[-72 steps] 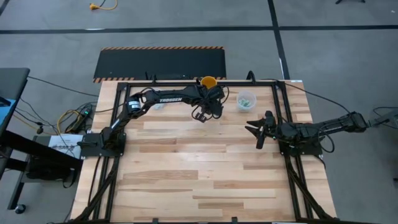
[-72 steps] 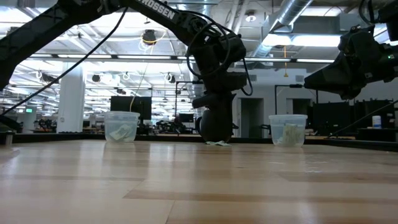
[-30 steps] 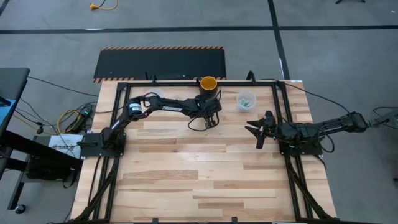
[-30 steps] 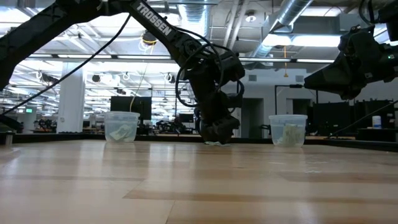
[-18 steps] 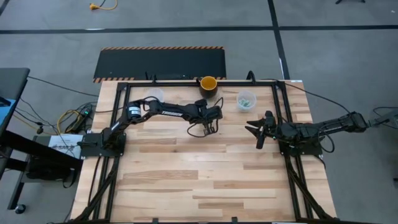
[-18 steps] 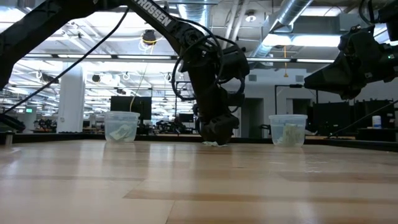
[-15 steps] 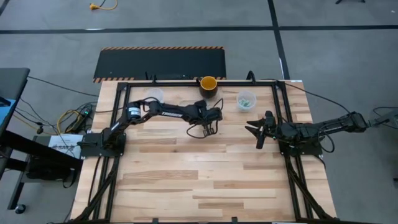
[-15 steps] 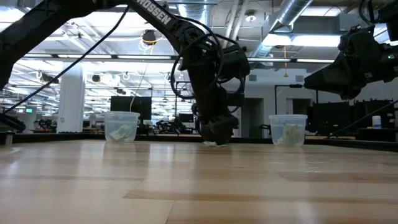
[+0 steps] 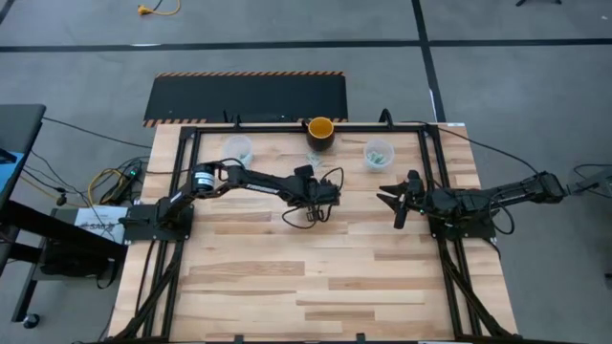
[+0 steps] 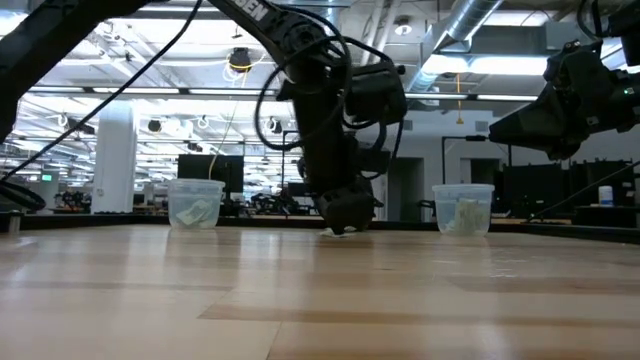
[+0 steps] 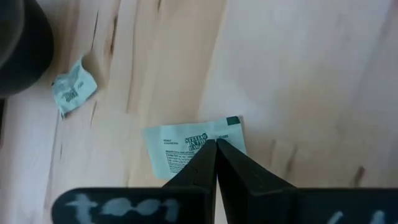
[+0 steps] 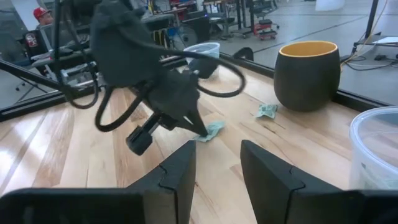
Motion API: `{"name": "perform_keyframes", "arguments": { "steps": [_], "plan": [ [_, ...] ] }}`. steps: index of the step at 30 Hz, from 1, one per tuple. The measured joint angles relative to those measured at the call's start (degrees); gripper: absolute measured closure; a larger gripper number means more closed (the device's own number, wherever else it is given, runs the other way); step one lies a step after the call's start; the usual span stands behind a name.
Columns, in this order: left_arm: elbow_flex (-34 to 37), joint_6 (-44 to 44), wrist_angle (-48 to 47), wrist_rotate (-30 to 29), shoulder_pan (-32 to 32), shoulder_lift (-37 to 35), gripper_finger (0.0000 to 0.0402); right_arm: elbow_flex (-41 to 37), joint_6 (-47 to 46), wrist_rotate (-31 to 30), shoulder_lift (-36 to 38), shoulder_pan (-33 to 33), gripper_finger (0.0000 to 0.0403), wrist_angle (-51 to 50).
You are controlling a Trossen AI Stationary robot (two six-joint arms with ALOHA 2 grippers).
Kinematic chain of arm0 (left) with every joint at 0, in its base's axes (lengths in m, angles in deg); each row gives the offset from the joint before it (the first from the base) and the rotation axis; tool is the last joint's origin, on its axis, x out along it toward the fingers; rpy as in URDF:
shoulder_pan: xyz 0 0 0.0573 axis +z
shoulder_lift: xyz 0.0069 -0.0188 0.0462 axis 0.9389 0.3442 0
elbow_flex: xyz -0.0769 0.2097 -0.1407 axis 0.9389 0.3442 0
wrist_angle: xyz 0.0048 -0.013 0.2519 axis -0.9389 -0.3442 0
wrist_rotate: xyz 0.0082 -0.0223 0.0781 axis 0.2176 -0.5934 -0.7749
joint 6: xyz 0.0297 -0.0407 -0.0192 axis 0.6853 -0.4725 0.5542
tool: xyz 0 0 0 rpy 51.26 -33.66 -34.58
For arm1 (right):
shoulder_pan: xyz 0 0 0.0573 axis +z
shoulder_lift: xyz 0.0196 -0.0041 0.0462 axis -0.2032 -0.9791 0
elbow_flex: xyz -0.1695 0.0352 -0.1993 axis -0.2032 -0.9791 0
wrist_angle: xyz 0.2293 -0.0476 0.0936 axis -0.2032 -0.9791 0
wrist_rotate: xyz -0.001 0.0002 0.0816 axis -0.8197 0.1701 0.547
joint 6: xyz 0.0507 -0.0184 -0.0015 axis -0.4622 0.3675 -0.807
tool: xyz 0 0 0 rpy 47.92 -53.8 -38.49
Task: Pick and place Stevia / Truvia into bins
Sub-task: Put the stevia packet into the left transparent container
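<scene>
Two loose sachets seen: one sachet (image 11: pixel 194 145) pinched between the closed tips of the left gripper (image 11: pixel 216 149), a second sachet (image 11: pixel 73 91) beside the dark cup (image 9: pixel 320 131). Two clear bins (image 9: pixel 237 149) (image 9: pixel 379 153) noted. Right gripper (image 9: pixel 392 200) held parted, well apart.

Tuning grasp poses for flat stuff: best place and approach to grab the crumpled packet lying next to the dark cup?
Take the crumpled packet by a raised, creased edge, coming from straight above: it lies low on the table, so no side entry. Come in on its side away from the dark cup. The left tool is already pinched on the flat packet.
</scene>
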Motion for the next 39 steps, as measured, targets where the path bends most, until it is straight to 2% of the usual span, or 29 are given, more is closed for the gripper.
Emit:
{"name": "perform_keyframes", "arguments": {
  "steps": [6, 10, 14, 20, 26, 32, 39],
  "plan": [
    [12.4, -3.7, 9.9, -2.6, -1.5, -8.8, 0.0401, 0.0, 0.0, 0.0, 0.0, 0.0, 0.0282, 0.0],
    [23.1, -7.0, 22.0, -2.8, -1.7, -15.0, 0.0401, 0.0, 0.0, 0.0, 0.0, 0.0, 0.0282, 0.0],
    [32.5, -7.7, 36.2, -2.5, -1.8, -17.0, 0.0401, 0.0, 0.0, 0.0, 0.0, 0.0, 0.0282, 0.0],
    [40.0, -4.6, 53.5, -4.4, -1.9, -17.7, 0.0401, 0.0, 0.0, 0.0, 0.0, 0.0, 0.0282, 0.0],
    [40.3, -0.2, 56.7, -9.1, -3.2, -17.7, 0.0401, 0.0, 0.0, 0.0, 0.0, 0.0, 0.0282, 0.0],
    [40.3, 0.5, 55.9, -15.0, -4.1, -18.2, 0.0401, 0.0, 0.0, 0.0, 0.0, 0.0, 0.0282, 0.0],
    [40.2, 1.7, 49.3, -15.6, -4.1, -21.3, 0.0377, 0.0, 0.0, 0.0, 0.0, 0.0, 0.0282, 0.0]
  ]
}}
